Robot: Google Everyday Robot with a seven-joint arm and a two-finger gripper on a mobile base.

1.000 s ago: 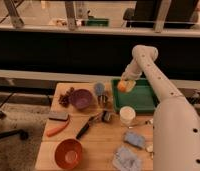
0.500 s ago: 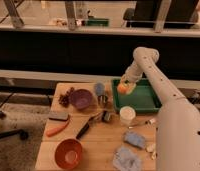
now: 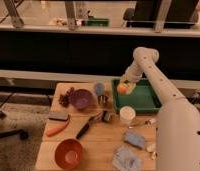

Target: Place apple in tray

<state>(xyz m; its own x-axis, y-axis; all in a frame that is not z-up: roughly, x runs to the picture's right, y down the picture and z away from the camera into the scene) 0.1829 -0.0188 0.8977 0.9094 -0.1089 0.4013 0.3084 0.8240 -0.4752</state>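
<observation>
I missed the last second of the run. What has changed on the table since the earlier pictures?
Very little. The gripper with the apple opened partway over the left end of the green tray; the apple remains at the gripper. The purple bowl, orange-red bowl and white cup stayed put.

You see the small round yellowish-orange apple (image 3: 122, 88) in the gripper (image 3: 124, 86) at the shallow rectangular green plastic tray's (image 3: 143, 102) left edge.
</observation>
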